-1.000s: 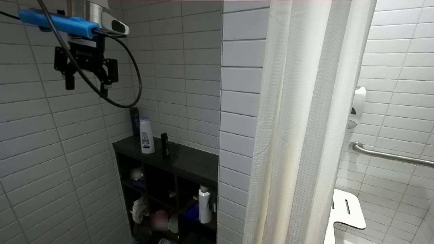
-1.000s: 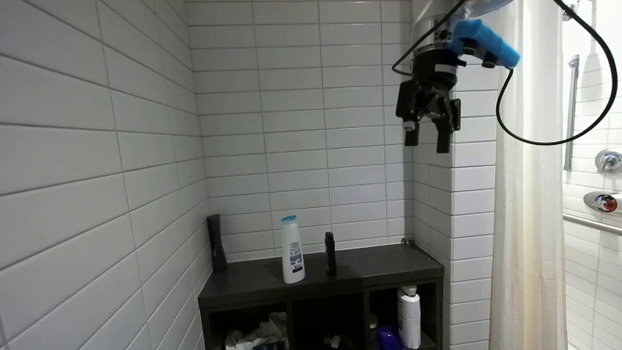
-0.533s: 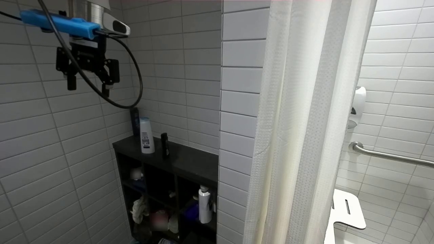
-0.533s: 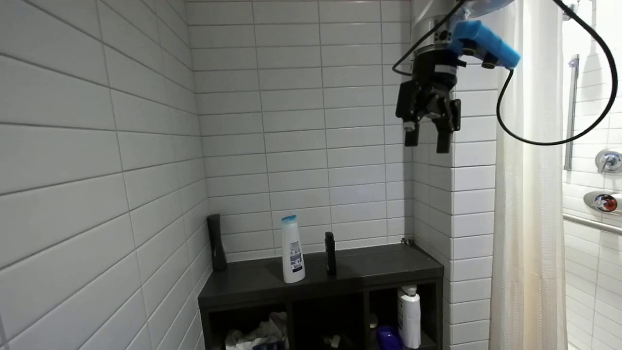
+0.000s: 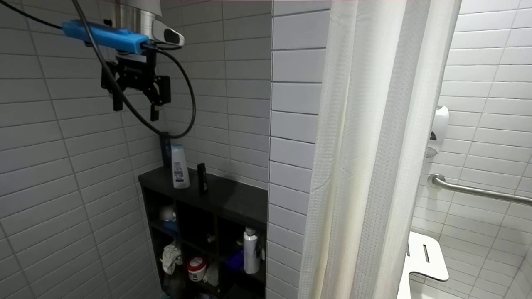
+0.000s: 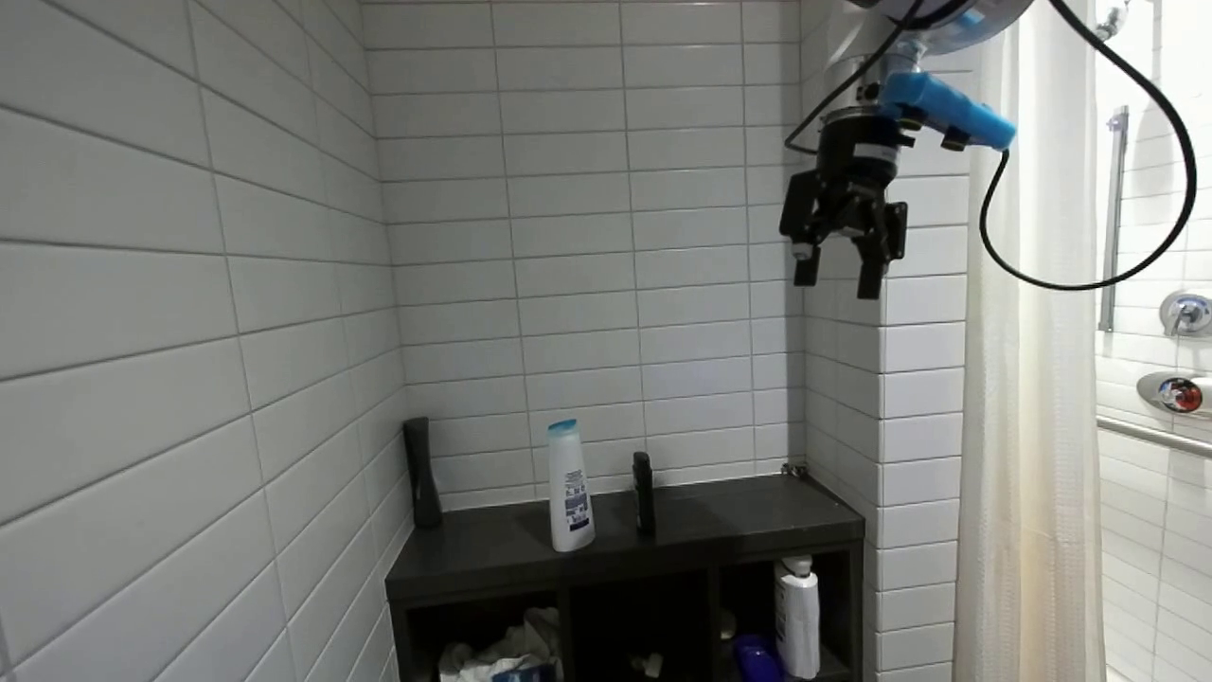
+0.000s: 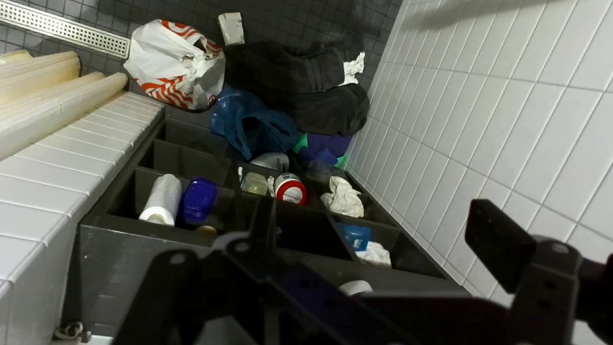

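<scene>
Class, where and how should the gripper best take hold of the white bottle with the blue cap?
Probably by the upper body of the white bottle, from above: it stands upright, narrowing toward the blue cap, and the open gripper points downward.

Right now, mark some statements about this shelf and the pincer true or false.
1. The pincer stands open. True.
2. It grips a bottle. False: it holds nothing.
3. The blue-capped white bottle stands upright on top of the dark shelf unit. True.
4. That bottle stands there alone. False: a slim black item and a tall dark item stand there too.
5. The red-lidded tub sits inside that unit. True.
</scene>
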Controlling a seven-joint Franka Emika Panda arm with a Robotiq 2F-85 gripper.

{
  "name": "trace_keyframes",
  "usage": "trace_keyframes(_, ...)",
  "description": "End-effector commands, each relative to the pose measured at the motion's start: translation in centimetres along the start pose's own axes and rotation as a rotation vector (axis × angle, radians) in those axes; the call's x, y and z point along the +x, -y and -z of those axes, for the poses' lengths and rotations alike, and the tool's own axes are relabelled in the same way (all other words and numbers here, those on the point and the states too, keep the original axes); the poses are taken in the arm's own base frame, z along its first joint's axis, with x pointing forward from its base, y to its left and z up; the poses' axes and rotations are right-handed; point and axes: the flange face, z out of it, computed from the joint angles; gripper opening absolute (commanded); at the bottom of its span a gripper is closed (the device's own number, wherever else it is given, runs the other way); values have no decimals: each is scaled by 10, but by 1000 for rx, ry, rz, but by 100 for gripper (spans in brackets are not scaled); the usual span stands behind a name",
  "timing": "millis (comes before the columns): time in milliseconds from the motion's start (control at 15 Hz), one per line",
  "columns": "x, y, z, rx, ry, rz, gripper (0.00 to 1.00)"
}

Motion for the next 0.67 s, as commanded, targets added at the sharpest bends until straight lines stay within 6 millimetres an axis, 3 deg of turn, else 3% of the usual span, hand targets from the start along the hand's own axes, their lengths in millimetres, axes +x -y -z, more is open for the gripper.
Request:
trace_keyframes(0,17,-24,11,23,-12,-56,100)
trace_keyframes(200,28,-35,14,13,-23,-73,100)
trace_keyframes(600,59,-46,16,16,-57,72,100)
